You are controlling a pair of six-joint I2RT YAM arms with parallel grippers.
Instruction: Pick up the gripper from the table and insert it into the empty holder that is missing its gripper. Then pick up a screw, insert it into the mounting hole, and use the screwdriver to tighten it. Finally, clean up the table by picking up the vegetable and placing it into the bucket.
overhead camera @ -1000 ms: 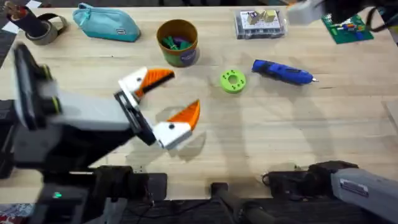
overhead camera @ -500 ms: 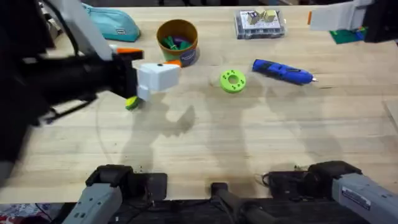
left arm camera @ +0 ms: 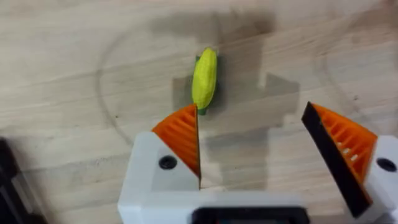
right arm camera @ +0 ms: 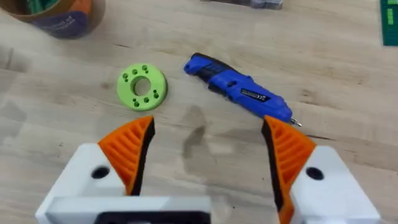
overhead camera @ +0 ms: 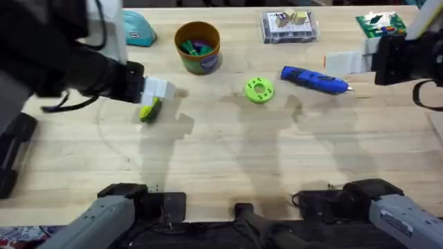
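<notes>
The vegetable [overhead camera: 149,111], a small yellow piece with a green end, lies on the table [overhead camera: 228,159] left of centre. My left gripper [overhead camera: 158,91] hovers just beyond it. In the left wrist view the vegetable [left arm camera: 204,78] lies ahead of the left gripper [left arm camera: 250,109], which is open and holds nothing. The blue screwdriver [overhead camera: 315,79] lies right of centre. My right gripper [right arm camera: 208,121] is open above the table near the screwdriver [right arm camera: 239,90]. The bucket [overhead camera: 197,47] stands at the back with coloured pieces inside. The loose gripper, the holder and the screw are out of view.
A green disc with holes [overhead camera: 259,90] lies between the bucket and the screwdriver. At the back are a teal pouch [overhead camera: 138,31], a clear box [overhead camera: 289,26] and a green board [overhead camera: 379,24]. The left arm [overhead camera: 55,62] looms dark over the back left.
The left arm swung from the front left to the back left, uncovering the vegetable. The right arm came down from the far right corner toward the screwdriver.
</notes>
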